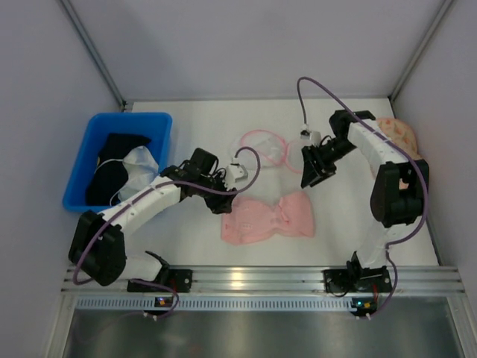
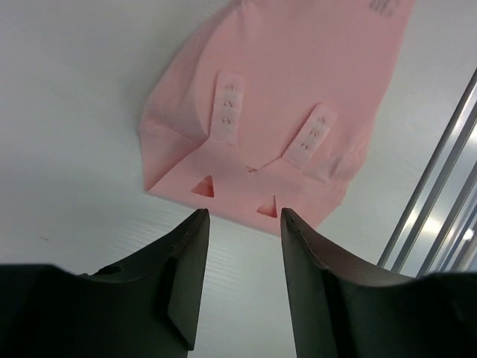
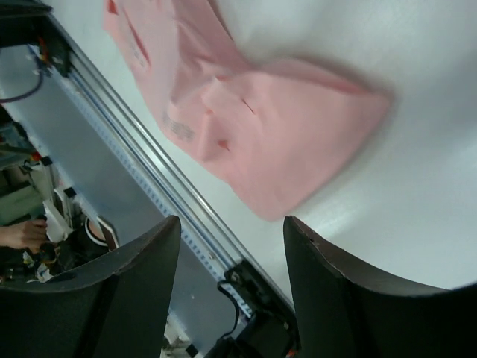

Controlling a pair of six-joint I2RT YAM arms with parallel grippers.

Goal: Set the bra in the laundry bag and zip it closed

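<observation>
- From above, you see the bra [image 1: 268, 218] lying flat on the white surface [image 1: 201, 250], near the centre. The laundry bag [image 1: 267, 149] sits just beyond it, on the far side.
- Your left gripper [image 1: 223, 200] is at the bra's left end and your right gripper [image 1: 311, 170] is beside the bag's right edge. A blue bin [image 1: 130, 119] of black and white garments stands far left. A peach speckled item [image 1: 399, 133] lies far right.
- In the left wrist view, the left gripper [image 2: 244, 215] is open and empty, with the bra [image 2: 298, 89] just past its tips. The printing at the fabric's top edge is too small to read.
- In the right wrist view, the right gripper [image 3: 231, 224] is open and holds nothing. The grey lettering on the bra [image 3: 298, 134] is blurred. A metal rail [image 3: 149, 168] runs alongside.
</observation>
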